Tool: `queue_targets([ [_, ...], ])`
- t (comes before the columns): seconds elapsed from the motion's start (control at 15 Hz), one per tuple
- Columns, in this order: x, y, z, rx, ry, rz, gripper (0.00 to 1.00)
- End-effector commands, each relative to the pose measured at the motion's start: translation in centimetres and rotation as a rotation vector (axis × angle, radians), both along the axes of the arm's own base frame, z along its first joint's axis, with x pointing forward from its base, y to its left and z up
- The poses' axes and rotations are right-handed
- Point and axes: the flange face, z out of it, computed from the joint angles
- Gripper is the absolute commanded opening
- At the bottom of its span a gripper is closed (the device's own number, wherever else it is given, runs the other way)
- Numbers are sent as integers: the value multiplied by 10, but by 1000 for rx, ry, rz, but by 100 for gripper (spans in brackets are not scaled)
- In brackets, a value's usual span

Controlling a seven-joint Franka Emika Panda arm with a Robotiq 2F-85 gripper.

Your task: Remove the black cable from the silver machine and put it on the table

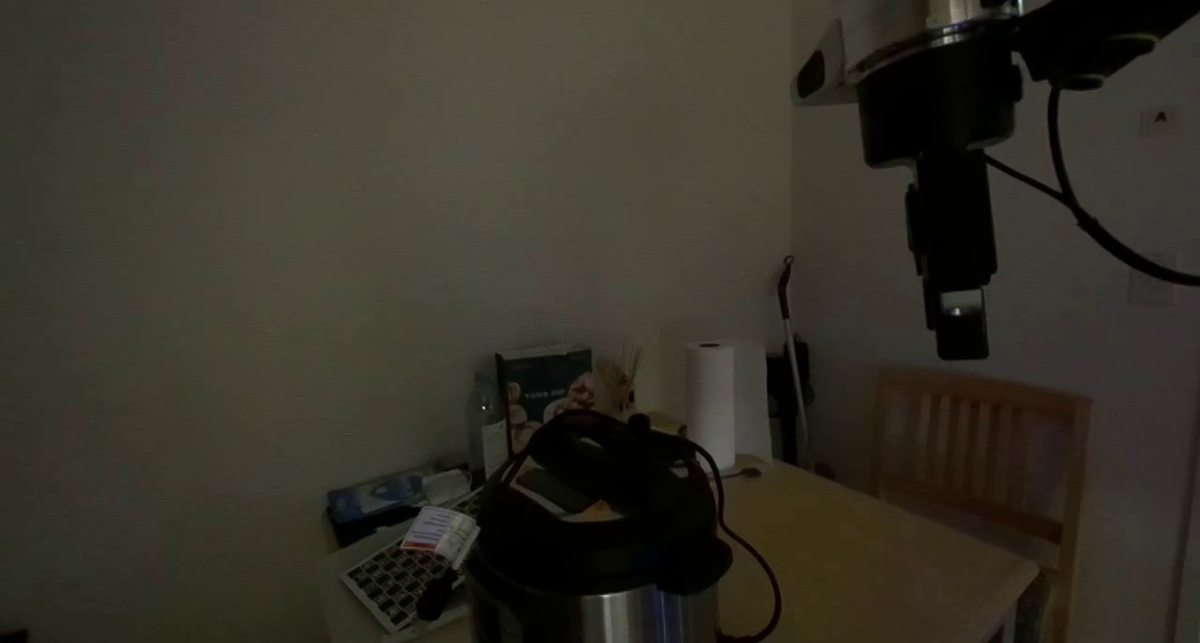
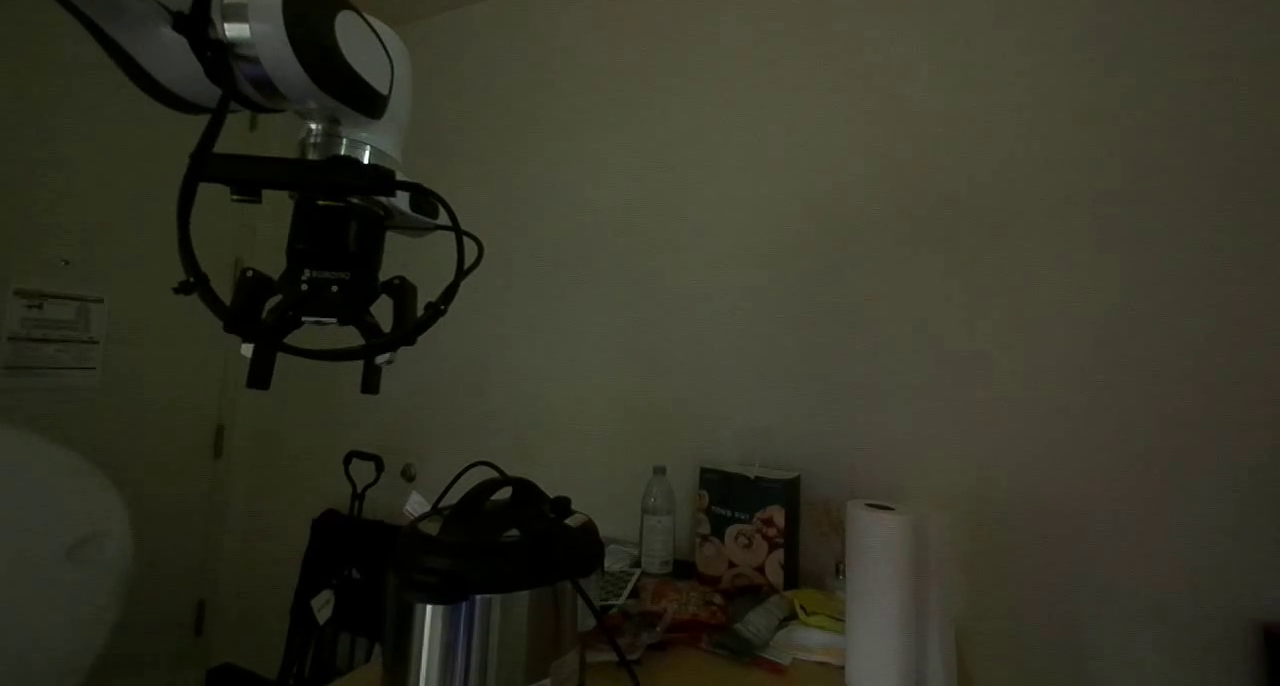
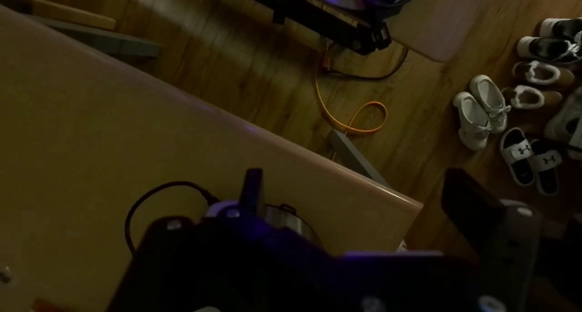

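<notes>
Atop the stainless pressure cooker point(image 1: 600, 568), the black cable point(image 1: 721, 507) loops well below and to one side of our gripper point(image 2: 316, 378). Jaws parted, nothing held; we likely descend and shift across.

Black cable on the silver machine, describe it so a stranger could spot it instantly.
In an exterior view, find the table, then the silver machine with a black lid. The black cable drapes over that lid and loops down beside the machine; its thin, curving line sets it apart from the solid lid.
</notes>
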Motion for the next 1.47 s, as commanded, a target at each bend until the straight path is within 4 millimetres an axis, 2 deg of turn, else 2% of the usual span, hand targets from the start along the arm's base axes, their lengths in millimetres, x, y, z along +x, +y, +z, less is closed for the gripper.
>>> queue_targets([
  [0.0, 13, 1, -1, 8, -14, 10, 100],
  [0.27, 48, 8, -1, -33, -23, 66, 100],
  [0.67, 91, 30, 14, -124, -59, 173, 100],
  [0.73, 95, 30, 17, -130, -59, 183, 100],
  [0.8, 83, 26, 12, -110, -50, 131, 100],
  [1.0, 93, 31, 15, -113, -55, 145, 100],
  [1.2, 93, 31, 14, -113, -54, 146, 100],
  [1.4, 117, 48, 10, -142, -90, 200, 100],
])
